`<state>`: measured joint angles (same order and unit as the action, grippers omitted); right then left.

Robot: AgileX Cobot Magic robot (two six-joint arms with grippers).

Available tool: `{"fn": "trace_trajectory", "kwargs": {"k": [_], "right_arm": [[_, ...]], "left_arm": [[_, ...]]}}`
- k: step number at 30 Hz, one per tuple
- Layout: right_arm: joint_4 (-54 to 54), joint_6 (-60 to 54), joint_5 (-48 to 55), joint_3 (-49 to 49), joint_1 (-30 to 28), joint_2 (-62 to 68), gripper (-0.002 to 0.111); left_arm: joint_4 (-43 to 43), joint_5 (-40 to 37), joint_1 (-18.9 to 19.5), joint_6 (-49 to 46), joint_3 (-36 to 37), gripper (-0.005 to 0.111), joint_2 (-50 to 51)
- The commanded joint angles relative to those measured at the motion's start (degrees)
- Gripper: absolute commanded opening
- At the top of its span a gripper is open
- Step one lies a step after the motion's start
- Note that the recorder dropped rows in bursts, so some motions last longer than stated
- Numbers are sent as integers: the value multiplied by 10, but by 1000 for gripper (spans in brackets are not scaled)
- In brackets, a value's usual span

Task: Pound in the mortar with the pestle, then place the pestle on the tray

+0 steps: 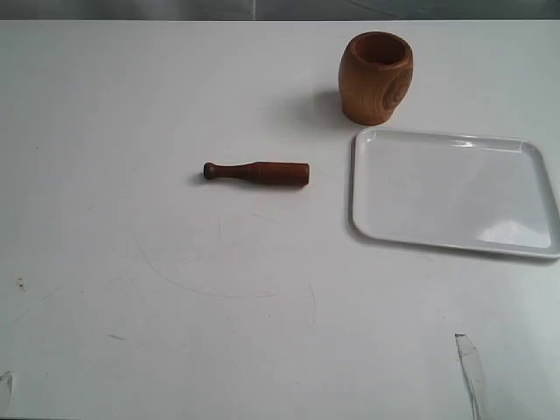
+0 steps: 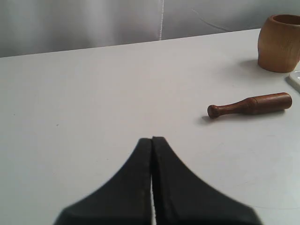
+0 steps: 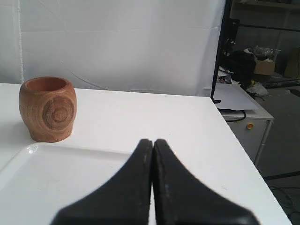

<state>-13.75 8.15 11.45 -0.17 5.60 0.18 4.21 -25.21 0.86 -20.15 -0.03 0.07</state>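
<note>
The light brown wooden mortar (image 1: 375, 77) (image 2: 279, 43) (image 3: 48, 109) stands upright at the far side of the white table, just behind the tray. The glossy white tray (image 1: 455, 191) (image 3: 51, 180) lies flat to the right. The reddish-brown pestle (image 1: 257, 171) (image 2: 250, 105) lies on its side near the table's middle, left of the tray, dark knob pointing left. Neither gripper shows in the exterior view. My left gripper (image 2: 152, 138) is shut on nothing, well short of the pestle. My right gripper (image 3: 153, 140) is shut and empty above the tray's near part.
The white table (image 1: 157, 289) carries faint scuff marks. Its right edge (image 3: 239, 140) drops off toward a cluttered room with a cabinet (image 3: 246, 124). A grey backdrop (image 2: 93, 21) rises behind the table's far edge.
</note>
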Motion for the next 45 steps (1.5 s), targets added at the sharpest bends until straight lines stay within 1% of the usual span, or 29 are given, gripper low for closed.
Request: {"fn": "trace_trajectory", "kwargs": {"k": [1, 27, 34, 36, 39, 41, 45], "right_arm": [[2, -2, -1, 2, -4, -2, 0], [5, -1, -1, 2, -4, -2, 0], [18, 0, -23, 2, -4, -2, 0], [38, 3, -61, 2, -4, -2, 0], [125, 15, -147, 2, -4, -2, 0], [186, 15, -175, 2, -4, -2, 0], [260, 15, -208, 2, -4, -2, 0]], "left_arm": [[-4, 2, -4, 5, 0, 0, -1], [-4, 2, -4, 5, 0, 0, -1], [-4, 2, -4, 5, 0, 0, -1], [-4, 2, -4, 5, 0, 0, -1], [-4, 2, -4, 5, 0, 0, -1], [-4, 2, -4, 5, 0, 0, -1], [-4, 2, -4, 5, 0, 0, -1]]}}
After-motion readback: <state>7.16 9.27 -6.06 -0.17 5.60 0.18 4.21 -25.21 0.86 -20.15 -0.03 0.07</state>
